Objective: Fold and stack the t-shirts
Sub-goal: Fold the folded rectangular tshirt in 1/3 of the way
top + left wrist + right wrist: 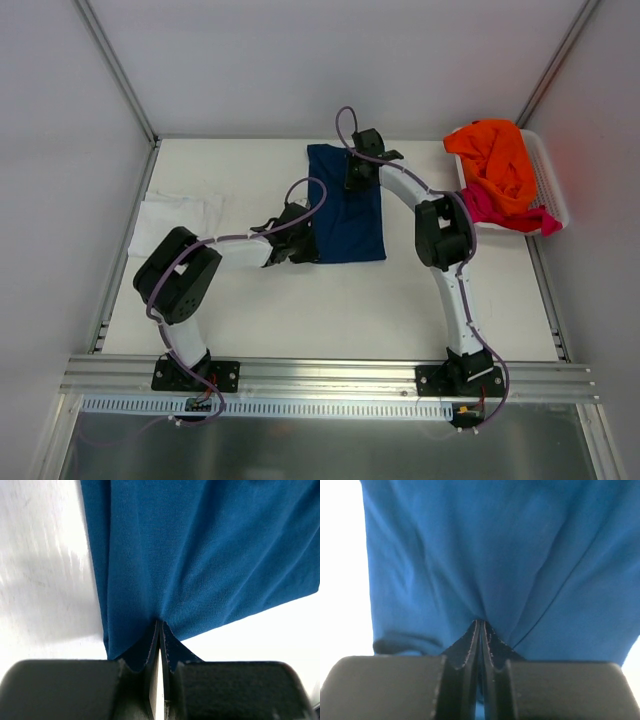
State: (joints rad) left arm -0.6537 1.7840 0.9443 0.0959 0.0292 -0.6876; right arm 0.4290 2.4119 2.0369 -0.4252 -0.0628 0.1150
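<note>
At the left edge of the white bench point(330, 310), a white cloth short-sleeved t-shirt point(178, 215) is laid flat, well apart from the rest. It is judged to have been set there as the base of the stack.

Nearer the middle, the left tool point(300, 243) is held low at the near left edge of the navy blue soft cloth t-shirt point(350, 212). This shirt is spread on the bench as a narrow rectangle, so a first lengthwise fold is judged to be made. In the left wrist view the fingers are pressed together with a tuck of navy cloth pinched between them, and creases fan out from the pinch.

Within the far half of the same shirt the right tool point(358, 178) is brought down from above. Its fingers are likewise closed on a pinch of navy cloth, as the right wrist view shows. Two separate points are probably gripped so that an edge can be lifted and carried over evenly, without sagging or bunching.

At the far right corner a white plastic slatted basket point(555, 185) is placed, with a crumpled orange cloth t-shirt point(497, 160) heaped over a magenta-pink cloth t-shirt point(490, 208). These are judged to be waiting unfolded for their turn.
</note>
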